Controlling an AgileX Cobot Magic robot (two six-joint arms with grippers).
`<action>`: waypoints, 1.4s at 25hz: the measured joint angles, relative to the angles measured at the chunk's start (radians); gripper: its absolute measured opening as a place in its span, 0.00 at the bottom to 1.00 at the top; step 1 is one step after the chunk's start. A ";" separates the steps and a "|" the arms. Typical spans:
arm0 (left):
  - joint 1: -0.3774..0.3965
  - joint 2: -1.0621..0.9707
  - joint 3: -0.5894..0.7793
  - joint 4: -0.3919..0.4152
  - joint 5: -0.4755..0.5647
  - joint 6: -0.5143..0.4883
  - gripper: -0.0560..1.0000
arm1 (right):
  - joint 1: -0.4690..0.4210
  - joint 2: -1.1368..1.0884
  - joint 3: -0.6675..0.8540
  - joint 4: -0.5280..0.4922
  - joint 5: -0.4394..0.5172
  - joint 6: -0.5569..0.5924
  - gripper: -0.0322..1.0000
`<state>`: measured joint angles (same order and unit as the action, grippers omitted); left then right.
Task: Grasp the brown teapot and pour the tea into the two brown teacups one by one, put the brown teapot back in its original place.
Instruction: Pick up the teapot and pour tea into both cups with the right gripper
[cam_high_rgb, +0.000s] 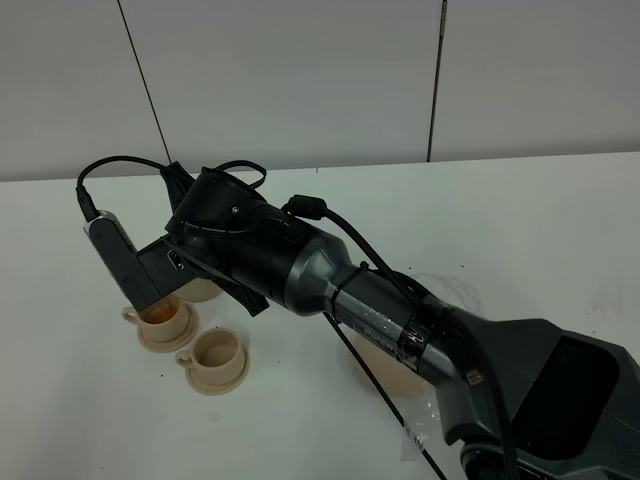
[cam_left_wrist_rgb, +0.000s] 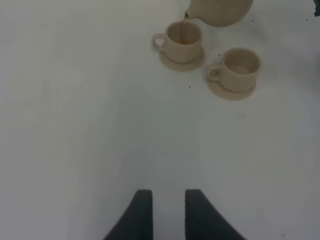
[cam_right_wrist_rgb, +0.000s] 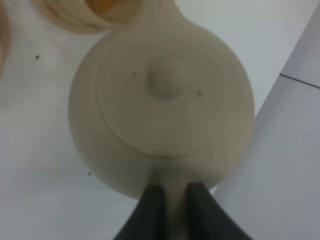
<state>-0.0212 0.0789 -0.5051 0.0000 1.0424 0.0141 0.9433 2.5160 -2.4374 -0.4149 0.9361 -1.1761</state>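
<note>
The brown teapot (cam_right_wrist_rgb: 162, 115) is hanging tilted above the worktop (cam_high_rgb: 80, 400), with its lid knob (cam_right_wrist_rgb: 166, 82) facing the right wrist camera. The right end effector (cam_right_wrist_rgb: 172, 207) is clenching the teapot's loop handle, with a dark finger pressing on each side of it. From the spout (cam_left_wrist_rgb: 186, 15) a thin stream is running down into the nearer teacup (cam_left_wrist_rgb: 184, 37), which is sitting on its own small saucer (cam_left_wrist_rgb: 182, 62) and showing amber tea inside.

In the exterior high view the teapot is almost wholly hiding behind the right arm (cam_high_rgb: 330, 275), at about 1 o'clock from that teacup. The second teacup (cam_high_rgb: 215, 352) is standing at about 4 o'clock from the first. It is just beside it on a matching saucer, and the two saucers are nearly touching. The second teacup is holding no tea.

The wide saucer (cam_high_rgb: 380, 378) is lying bare at about 3 o'clock from the second teacup, partly covered by the arm and crossed by a black cable (cam_high_rgb: 375, 385).

The left end effector (cam_left_wrist_rgb: 165, 215) is hovering released, its two dark fingers (cam_left_wrist_rgb: 142, 215) standing apart with nothing between them. It is staying well apart from the cups, over bare worktop. Grey wall panels (cam_high_rgb: 300, 80) are standing behind the worktop at 12 o'clock.
</note>
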 joint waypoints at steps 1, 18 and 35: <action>0.000 0.000 0.000 0.000 0.000 0.000 0.27 | 0.000 0.000 0.000 -0.003 0.000 0.000 0.12; 0.000 0.000 0.000 0.000 0.000 0.000 0.27 | 0.000 0.000 0.000 -0.009 0.004 0.007 0.12; 0.000 0.000 0.000 0.000 0.000 0.000 0.27 | 0.024 0.008 0.000 -0.056 0.007 0.018 0.12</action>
<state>-0.0212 0.0789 -0.5051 0.0000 1.0424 0.0143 0.9672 2.5243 -2.4374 -0.4710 0.9433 -1.1578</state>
